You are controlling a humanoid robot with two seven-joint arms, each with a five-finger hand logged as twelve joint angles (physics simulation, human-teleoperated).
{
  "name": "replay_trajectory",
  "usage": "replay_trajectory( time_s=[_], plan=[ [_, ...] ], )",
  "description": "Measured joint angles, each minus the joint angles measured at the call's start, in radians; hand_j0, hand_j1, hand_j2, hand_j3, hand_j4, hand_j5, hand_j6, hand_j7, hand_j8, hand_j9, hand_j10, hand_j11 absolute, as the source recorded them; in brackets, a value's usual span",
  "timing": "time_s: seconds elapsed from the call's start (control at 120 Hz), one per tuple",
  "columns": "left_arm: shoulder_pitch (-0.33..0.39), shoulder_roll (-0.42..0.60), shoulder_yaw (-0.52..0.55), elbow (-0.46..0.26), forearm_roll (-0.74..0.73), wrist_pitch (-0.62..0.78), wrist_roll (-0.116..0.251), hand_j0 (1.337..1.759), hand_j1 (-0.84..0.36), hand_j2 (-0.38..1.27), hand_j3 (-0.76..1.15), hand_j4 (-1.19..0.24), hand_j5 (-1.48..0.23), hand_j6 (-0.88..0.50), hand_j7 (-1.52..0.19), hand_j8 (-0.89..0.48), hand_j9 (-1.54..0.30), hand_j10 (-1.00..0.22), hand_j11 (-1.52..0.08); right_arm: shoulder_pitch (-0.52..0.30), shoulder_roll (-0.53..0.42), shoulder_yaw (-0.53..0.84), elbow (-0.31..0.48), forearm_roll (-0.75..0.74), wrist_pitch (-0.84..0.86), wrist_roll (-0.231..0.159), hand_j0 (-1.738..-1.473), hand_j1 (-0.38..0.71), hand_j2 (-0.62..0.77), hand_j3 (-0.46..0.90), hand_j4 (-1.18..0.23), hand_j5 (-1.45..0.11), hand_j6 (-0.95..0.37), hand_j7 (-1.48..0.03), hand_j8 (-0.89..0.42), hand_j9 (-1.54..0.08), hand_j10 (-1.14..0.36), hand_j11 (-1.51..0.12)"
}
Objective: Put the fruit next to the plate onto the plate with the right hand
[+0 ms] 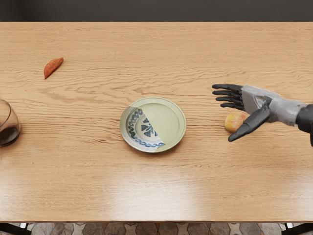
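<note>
Fingers (226, 89) spread, holding nothing | right hand (249, 104) close over fruit (233, 122) | fruit on table (98, 171), right of plate (168, 120), apart from it | risk: round fruit may roll if thumb nudges it before closing

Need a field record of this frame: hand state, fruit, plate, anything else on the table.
right hand: comes in from the right edge, fingers spread, holding nothing
left hand: not in view
fruit: yellow-orange, round, on the table right of the plate, partly behind the thumb; contact unclear
plate: mid-table, green with a blue pattern on its left part, nothing on it
red-orange piece: far left, apart from the plate
glass: left edge, dark contents
task status: fruit not yet on plate
</note>
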Motion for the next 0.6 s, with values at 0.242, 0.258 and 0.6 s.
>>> replay_trajectory(
  time_s=[0.242, 0.258, 0.6],
  plan=[
    [0.000, 0.000, 0.000, 0.000, 0.000, 0.000, 0.000, 1.658, 0.35, 0.00, 0.00, 0.00, 0.00, 0.00, 0.00, 0.00, 0.00, 0.00, 0.00, 0.030, 0.001, -0.029, 0.066, -0.226, -0.053, 0.000, -1.658, -0.21, -0.02, 0.00, -0.12, -0.15, -0.12, -0.15, -0.12, -0.15, -0.12, -0.15],
    [0.000, 0.000, 0.000, 0.000, 0.000, 0.000, 0.000, 1.658, 0.35, 0.00, 0.00, 0.00, 0.00, 0.00, 0.00, 0.00, 0.00, 0.00, 0.00, 0.029, 0.000, -0.029, 0.069, -0.231, -0.059, 0.000, -1.658, -0.20, -0.02, 0.00, -0.12, -0.16, -0.12, -0.16, -0.12, -0.16, -0.12, -0.16],
    [0.000, 0.000, 0.000, 0.000, 0.000, 0.000, 0.000, 1.658, 0.35, 0.00, 0.00, 0.00, 0.00, 0.00, 0.00, 0.00, 0.00, 0.00, 0.00, 0.108, -0.120, -0.362, 0.076, -0.407, -0.413, 0.000, -1.658, -0.12, -0.04, 0.00, -0.19, -0.25, -0.19, -0.25, -0.19, -0.25, -0.19, -0.25]
  ],
)
